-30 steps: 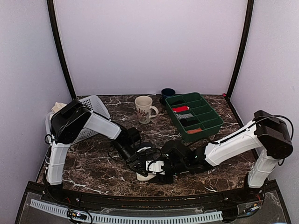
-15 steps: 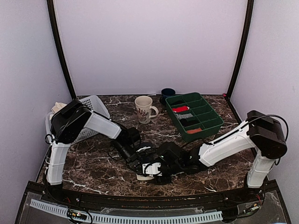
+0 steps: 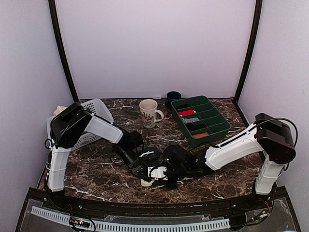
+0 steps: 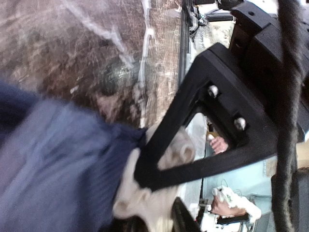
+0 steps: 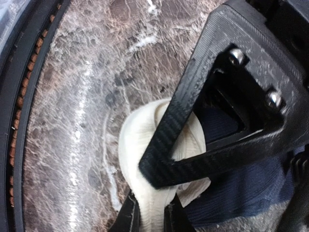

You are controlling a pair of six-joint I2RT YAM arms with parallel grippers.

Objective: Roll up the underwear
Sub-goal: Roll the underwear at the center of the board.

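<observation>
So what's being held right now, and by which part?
The right gripper pinches the underwear by its cream waistband. The left gripper sits at that waistband too; whether it grips cannot be told.

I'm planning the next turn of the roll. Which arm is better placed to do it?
Right, probably: the right gripper pinches the underwear by its bunched cream waistband, while the left gripper has an unclear hold at the edge.

No legible text, label, brand, number or sign in any view, cream ceramic mug (image 3: 149,112) at far centre marked only with a dark unreadable pattern
</observation>
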